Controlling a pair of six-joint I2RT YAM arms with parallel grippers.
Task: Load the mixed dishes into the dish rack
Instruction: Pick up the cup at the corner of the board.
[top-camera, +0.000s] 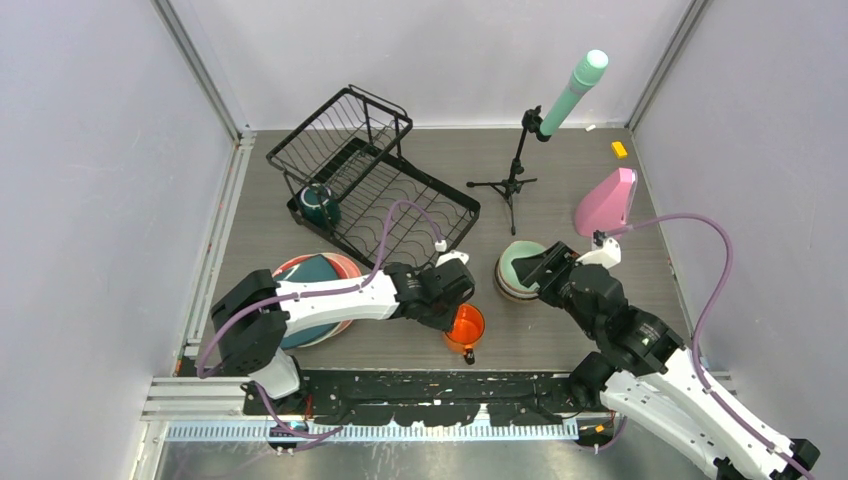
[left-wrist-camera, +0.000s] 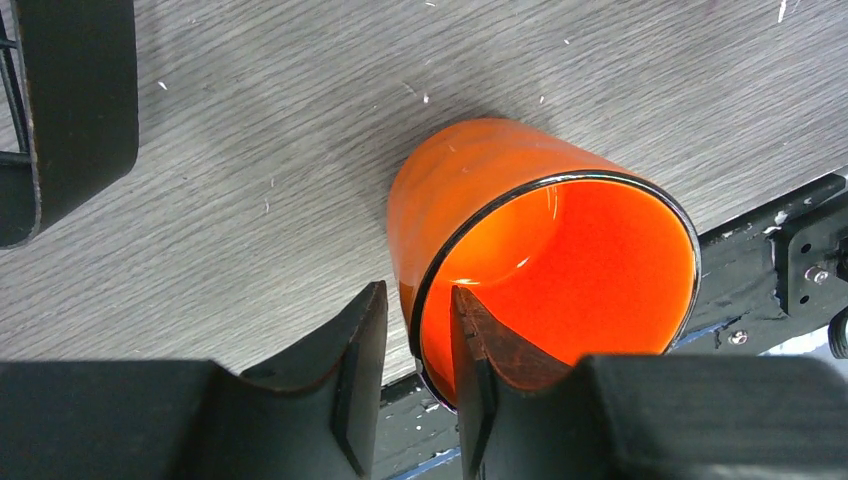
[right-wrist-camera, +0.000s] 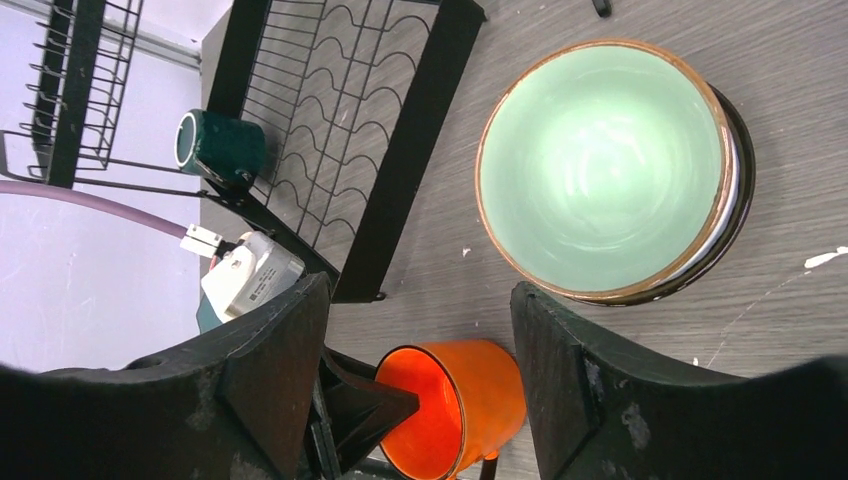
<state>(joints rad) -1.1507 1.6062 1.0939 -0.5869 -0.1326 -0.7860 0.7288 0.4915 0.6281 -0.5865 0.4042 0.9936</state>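
Fingers of the left gripper (left-wrist-camera: 418, 300) straddle the rim of the orange mug (left-wrist-camera: 540, 260), one inside and one outside. A thin gap shows on each side of the wall, so the mug is not yet clamped. It sits mouth up on the table (left-wrist-camera: 300, 120) near the front edge, between the plate stack (top-camera: 315, 268) and the bowl stack (right-wrist-camera: 600, 165). The right gripper (right-wrist-camera: 420, 330) hangs spread wide and holds nothing, just beside the mint-topped bowls. A dark green mug (right-wrist-camera: 222, 148) lies in the dish rack (right-wrist-camera: 410, 150).
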